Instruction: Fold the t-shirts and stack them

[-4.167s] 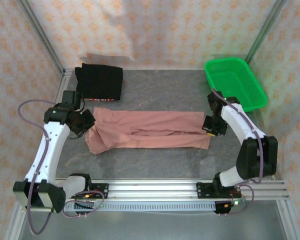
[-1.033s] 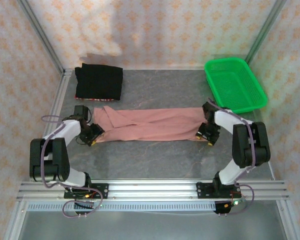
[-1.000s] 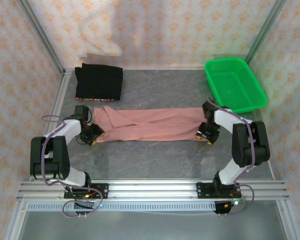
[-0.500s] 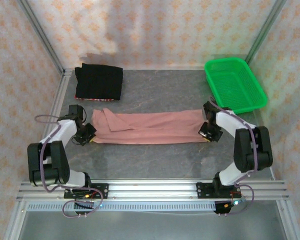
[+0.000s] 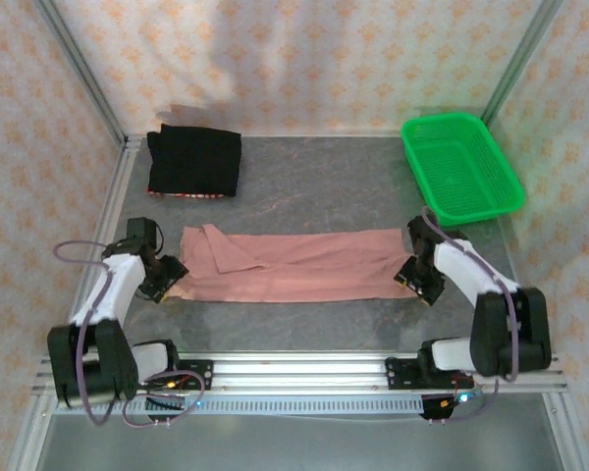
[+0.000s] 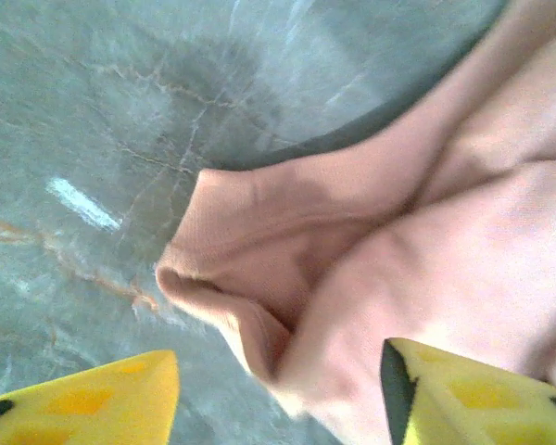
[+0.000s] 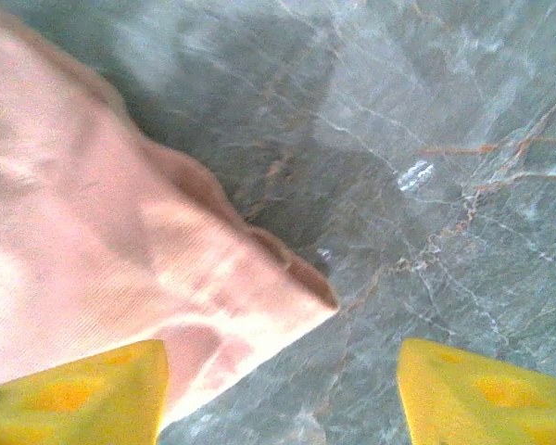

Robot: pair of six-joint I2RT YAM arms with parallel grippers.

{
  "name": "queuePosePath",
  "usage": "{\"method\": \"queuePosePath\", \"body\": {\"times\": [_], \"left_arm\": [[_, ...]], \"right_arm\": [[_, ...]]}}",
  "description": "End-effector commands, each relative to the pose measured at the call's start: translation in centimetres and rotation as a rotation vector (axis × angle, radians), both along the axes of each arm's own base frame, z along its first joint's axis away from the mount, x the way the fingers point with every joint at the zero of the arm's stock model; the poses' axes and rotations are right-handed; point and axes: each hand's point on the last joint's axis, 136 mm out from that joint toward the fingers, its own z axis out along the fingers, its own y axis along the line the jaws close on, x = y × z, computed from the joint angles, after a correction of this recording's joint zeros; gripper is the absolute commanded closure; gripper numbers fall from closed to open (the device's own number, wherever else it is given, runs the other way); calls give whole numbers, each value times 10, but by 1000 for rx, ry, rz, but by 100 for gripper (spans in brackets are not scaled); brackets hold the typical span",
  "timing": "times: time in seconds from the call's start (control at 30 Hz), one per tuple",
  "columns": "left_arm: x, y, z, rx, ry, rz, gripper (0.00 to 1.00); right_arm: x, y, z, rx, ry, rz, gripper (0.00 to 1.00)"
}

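Your left gripper and right gripper sit low at either end of the dusty-pink t-shirt, jaws apart, a cloth corner loose between each pair. Since a second ago both arms drew nearer you and the strip lies flatter on the table; the black t-shirt stays folded far left.

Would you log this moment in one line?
pink shirt: long strip; left end effector: open; right end effector: open; black shirt: folded
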Motion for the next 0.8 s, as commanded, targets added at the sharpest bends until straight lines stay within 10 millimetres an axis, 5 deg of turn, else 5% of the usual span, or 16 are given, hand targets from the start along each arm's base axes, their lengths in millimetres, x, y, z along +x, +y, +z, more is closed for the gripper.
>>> {"method": "queuePosePath", "body": {"times": [0.0, 0.17, 0.37, 0.6, 0.77], "left_arm": [[1, -14, 42, -24, -82, -4, 35], [19, -52, 63, -108, -135, -96, 32], [40, -101, 34, -249, -76, -166, 38], [41, -116, -7, -270, -2, -135, 59], [39, -112, -19, -230, 33, -133, 62]], "right_arm": [[2, 10, 36, 63, -117, 59, 23], [12, 32, 84, 153, -326, 185, 13], [23, 64, 113, 275, -493, 295, 10], [25, 76, 125, 290, -540, 352, 9], [24, 76, 132, 281, -560, 367, 8]]}}
